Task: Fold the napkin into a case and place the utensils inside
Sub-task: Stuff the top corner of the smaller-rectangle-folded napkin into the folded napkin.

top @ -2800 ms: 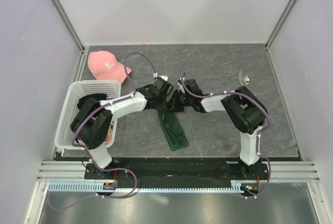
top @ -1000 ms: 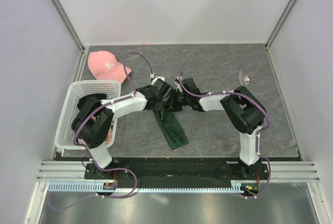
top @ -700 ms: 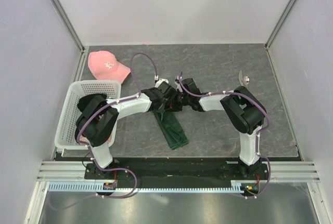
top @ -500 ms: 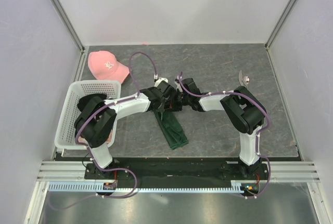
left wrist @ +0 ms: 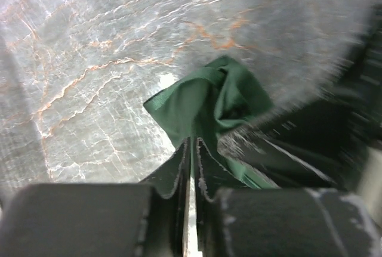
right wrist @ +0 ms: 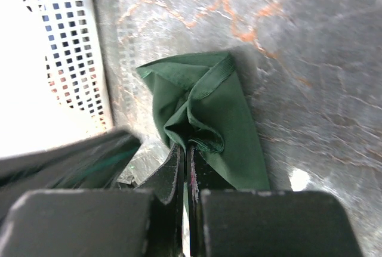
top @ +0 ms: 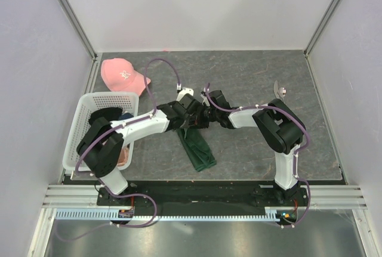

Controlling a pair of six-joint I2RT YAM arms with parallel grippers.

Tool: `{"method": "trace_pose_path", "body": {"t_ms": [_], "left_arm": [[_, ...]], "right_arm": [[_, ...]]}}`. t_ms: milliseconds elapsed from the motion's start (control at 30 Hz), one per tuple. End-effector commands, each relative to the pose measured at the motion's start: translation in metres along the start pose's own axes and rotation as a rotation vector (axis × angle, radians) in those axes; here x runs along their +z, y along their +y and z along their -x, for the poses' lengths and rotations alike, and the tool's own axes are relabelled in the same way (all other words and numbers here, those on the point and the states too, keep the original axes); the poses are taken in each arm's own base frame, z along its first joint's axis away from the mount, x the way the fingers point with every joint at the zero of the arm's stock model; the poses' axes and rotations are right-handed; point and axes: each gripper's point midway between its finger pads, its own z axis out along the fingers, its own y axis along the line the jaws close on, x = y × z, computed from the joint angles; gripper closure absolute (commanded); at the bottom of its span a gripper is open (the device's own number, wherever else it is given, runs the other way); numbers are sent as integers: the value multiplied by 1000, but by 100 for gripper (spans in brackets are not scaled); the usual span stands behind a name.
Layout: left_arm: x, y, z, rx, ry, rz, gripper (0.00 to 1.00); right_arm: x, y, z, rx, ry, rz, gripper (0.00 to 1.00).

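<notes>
Left jaws: closed to a thin slit and empty, above the napkin, which lies just beyond the tips. Right jaws: together, clamped on a folded, hemmed edge of the same cloth, which pleats at the tips. In the top view both sets of jaws meet tip to tip at the napkin's far end, with the left arm reaching in from the left and the right arm from the right. Basket: white and perforated, at the near left of the worktop, partly covered by the left arm. It holds a dark garment at its far end and a pinkish item at its near end, which is too hidden to identify. Napkin: folded into a narrow strip at the centre of the worktop, lying flat from its near end up to the jaws. Long axis: roughly near to far and slanted, with the near end toward the right and the far end toward the left. Utensils: shiny, on the worktop at the far right, well apart from the napkin, and too small to tell the pieces apart. Cap: pink, at the far left, just beyond the basket.
</notes>
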Motion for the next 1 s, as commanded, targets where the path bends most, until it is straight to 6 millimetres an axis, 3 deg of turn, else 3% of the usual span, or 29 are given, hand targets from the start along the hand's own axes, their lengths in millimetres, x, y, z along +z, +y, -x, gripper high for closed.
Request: {"method": "trace_pose_path", "body": {"t_ms": [0,367,600,967], "left_arm": [[-12,-1,20,11,-103,29,94],[17,-9,0,123,-2,51,92],[20,-4,0,134,-5,85,82],[30,7,-4,177,0,167,79]], "right_arm": [[-4,7,0,-2,-3,32,100],[-6,8,2,-5,-7,39,100],[-5,5,1,-3,-4,33,100],[-4,3,1,-1,-2,34,100]]}}
